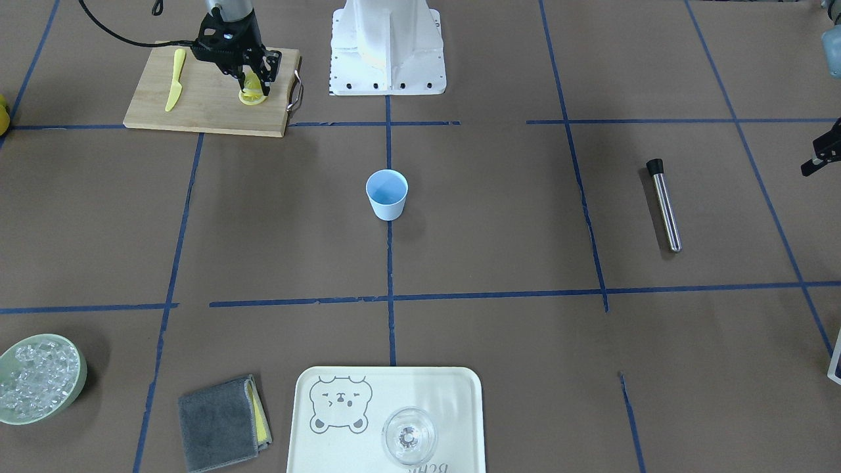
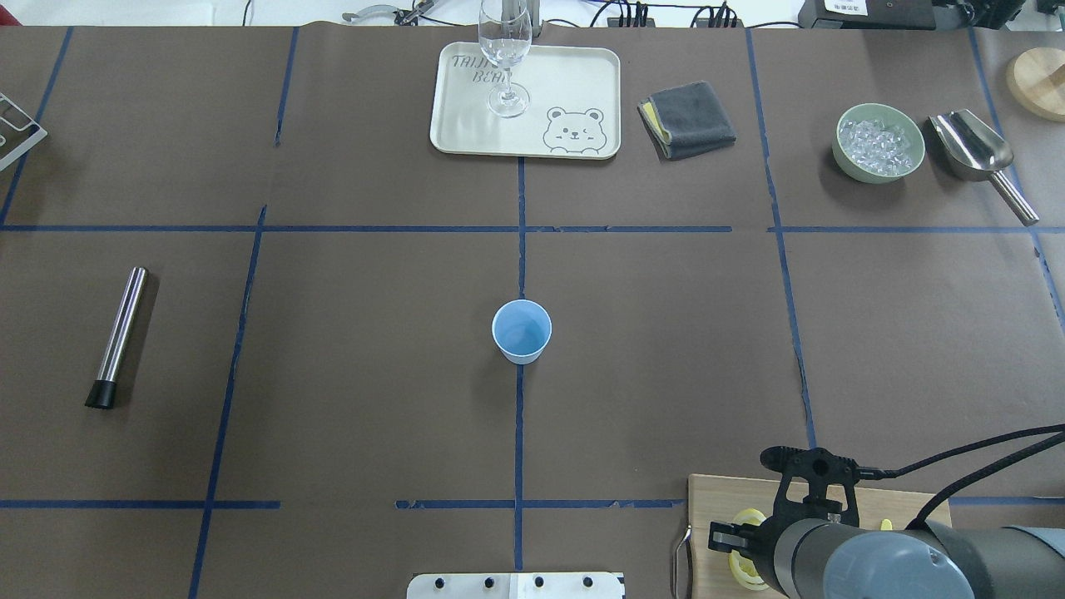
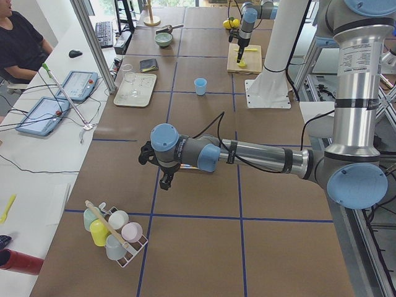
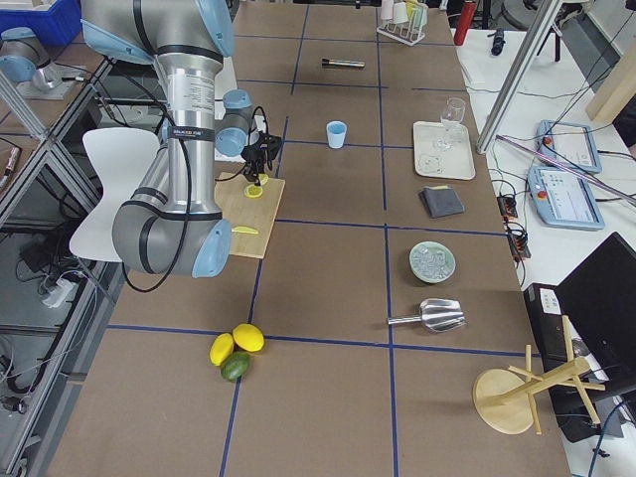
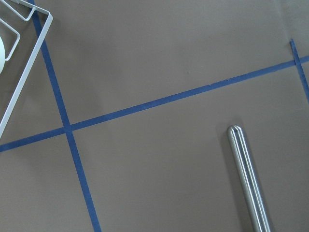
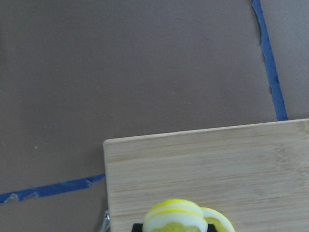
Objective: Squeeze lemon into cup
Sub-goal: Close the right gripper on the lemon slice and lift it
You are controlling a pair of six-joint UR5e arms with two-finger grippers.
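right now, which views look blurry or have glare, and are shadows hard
Right wrist view: the lemon at the bottom edge is soft, the board grain sharper. Left wrist view: a bright streak along the steel tube. Overhead view: the cup casts only a faint shadow.

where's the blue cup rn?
Overhead view: the cup stands upright at mid-table on the centre tape line, nothing touching it; the tray is beyond it, the cutting board nearer the robot on its right.

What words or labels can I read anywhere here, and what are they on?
"TAIJ…" above "BEA…": on the cream rectangular plastic tray with a bear drawing; the clear wine glass hides the rest.
Printed label on the left arm's silver column: too small to read.
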